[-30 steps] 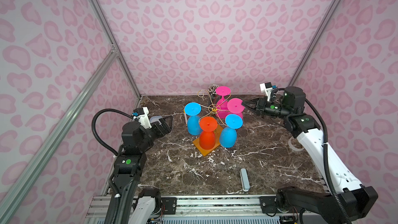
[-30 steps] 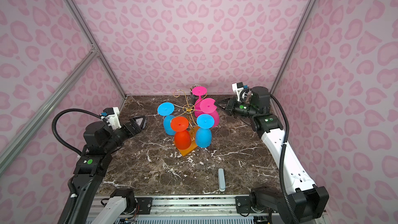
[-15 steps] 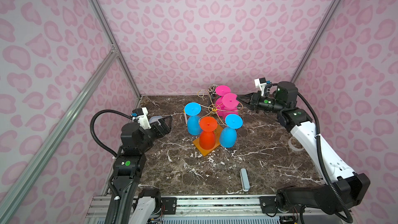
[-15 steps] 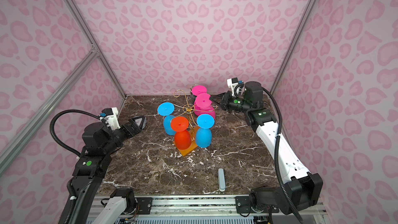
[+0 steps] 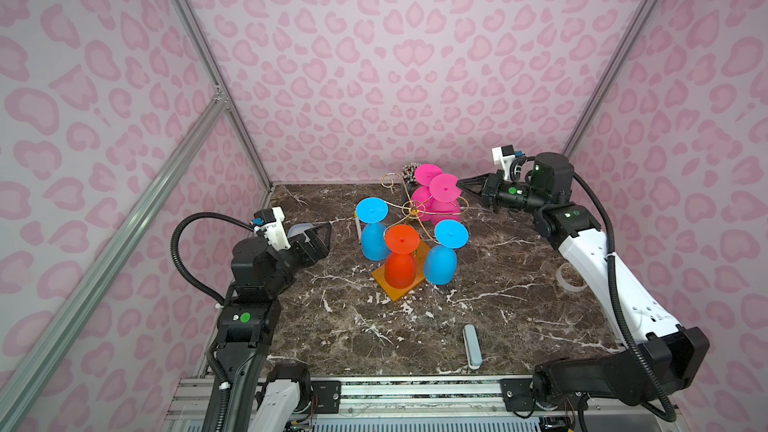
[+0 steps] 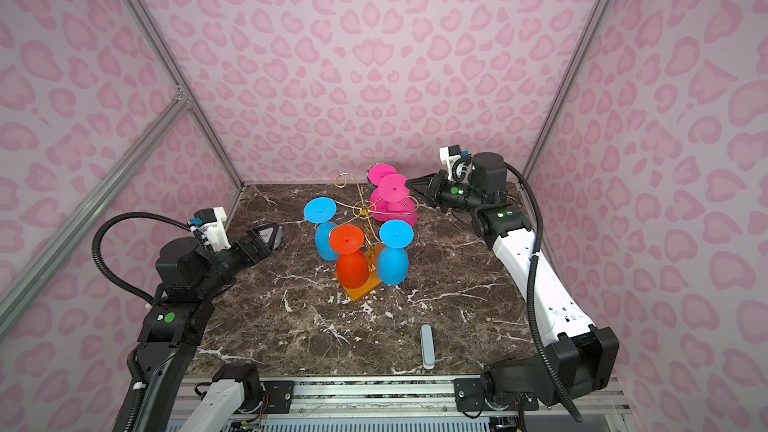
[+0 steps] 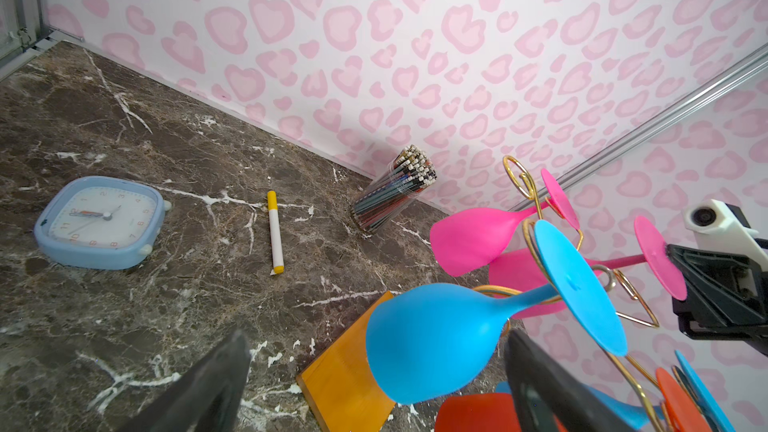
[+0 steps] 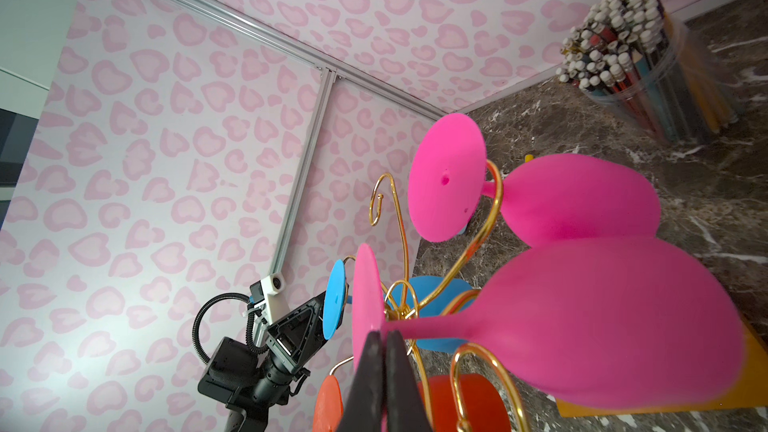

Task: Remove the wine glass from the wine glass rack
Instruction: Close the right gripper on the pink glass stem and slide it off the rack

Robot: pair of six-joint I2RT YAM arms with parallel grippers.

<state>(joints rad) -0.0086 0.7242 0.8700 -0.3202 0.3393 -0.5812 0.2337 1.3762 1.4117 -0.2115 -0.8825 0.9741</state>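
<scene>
The wine glass rack (image 5: pixel 413 211) (image 6: pixel 362 209) is gold wire on an orange wooden base (image 5: pixel 399 290). Pink, blue and orange glasses hang upside down on it. My right gripper (image 5: pixel 460 183) (image 6: pixel 409 183) (image 8: pixel 384 336) is shut, and its tips grip the foot of the nearer pink wine glass (image 5: pixel 444 187) (image 6: pixel 392 189) (image 8: pixel 602 326) by its rim. The edge of the foot is between the jaws. My left gripper (image 5: pixel 320 234) (image 6: pixel 270 232) (image 7: pixel 378 338) stands open left of the rack. It is apart from the left blue glass (image 5: pixel 372 209) and holds nothing.
A light blue clock (image 7: pixel 99 222) and a white-and-yellow marker (image 7: pixel 274 230) lie left of the rack. A cup of pencils (image 7: pixel 395 189) (image 8: pixel 648 76) stands at the back wall. A grey-blue bar (image 5: pixel 471 344) lies near the front edge, and a clear tape ring (image 5: pixel 571 278) lies at the right.
My right gripper has moved left toward the rack. The foot of the nearer pink glass has shifted left and back with it. The left arm has barely moved.
</scene>
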